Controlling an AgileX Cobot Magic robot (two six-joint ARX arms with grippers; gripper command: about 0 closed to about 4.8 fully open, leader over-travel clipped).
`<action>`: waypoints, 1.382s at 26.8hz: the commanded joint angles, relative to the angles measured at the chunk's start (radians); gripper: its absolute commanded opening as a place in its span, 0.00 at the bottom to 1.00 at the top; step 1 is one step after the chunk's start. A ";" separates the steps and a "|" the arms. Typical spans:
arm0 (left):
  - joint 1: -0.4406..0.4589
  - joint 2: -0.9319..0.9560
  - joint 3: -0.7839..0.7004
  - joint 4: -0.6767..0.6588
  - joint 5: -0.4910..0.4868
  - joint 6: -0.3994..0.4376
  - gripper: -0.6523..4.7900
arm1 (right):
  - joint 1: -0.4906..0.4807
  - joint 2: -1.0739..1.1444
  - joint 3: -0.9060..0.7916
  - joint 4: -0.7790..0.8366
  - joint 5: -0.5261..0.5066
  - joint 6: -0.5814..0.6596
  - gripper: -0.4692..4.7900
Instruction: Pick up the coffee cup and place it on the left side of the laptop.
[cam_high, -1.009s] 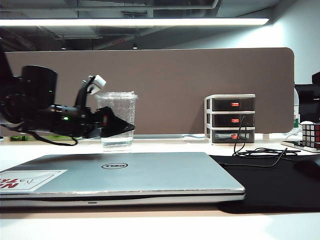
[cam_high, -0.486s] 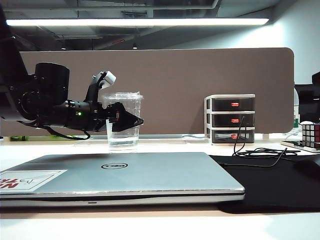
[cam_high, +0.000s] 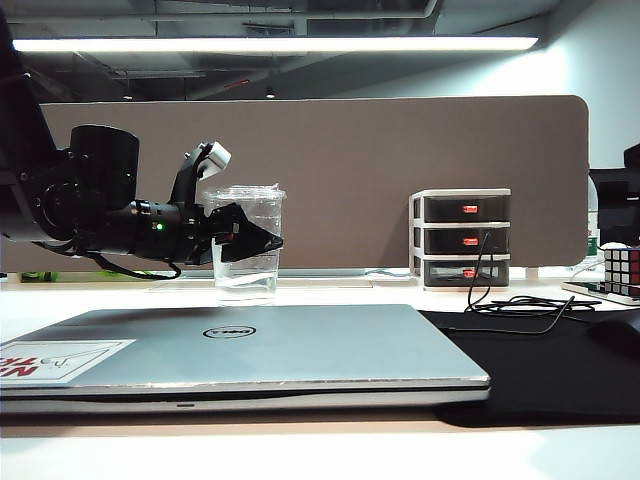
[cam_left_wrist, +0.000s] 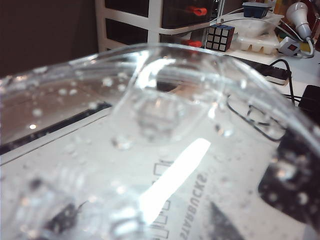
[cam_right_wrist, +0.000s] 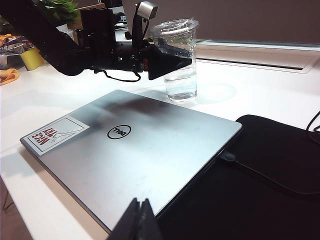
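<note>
My left arm (cam_high: 95, 205) is matt black all over: a fat round drum at the joint, then a slimmer barrel carrying one small green light (cam_high: 159, 226), all beyond the far left corner of the laptop (cam_high: 300, 350). A thin black cable (cam_high: 120, 272) droops in a loop under the barrel. On top rides a pale grey camera block (cam_high: 213, 156) on a black bracket. My left gripper (cam_high: 262, 240), behind the laptop, has black wedge-shaped fingers. My right gripper (cam_right_wrist: 140, 220), at the laptop's near edge, shows two slim black fingers tapering together.
</note>
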 joint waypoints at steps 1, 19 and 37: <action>-0.001 -0.005 0.001 0.032 0.002 0.001 0.65 | 0.001 -0.002 -0.005 0.011 -0.002 -0.003 0.09; 0.110 -0.349 -0.246 0.016 -0.116 0.023 0.65 | 0.001 -0.002 -0.005 0.011 -0.001 -0.003 0.09; 0.413 -0.893 -0.761 0.004 -0.154 0.017 0.65 | 0.002 -0.002 -0.005 0.011 -0.002 -0.003 0.09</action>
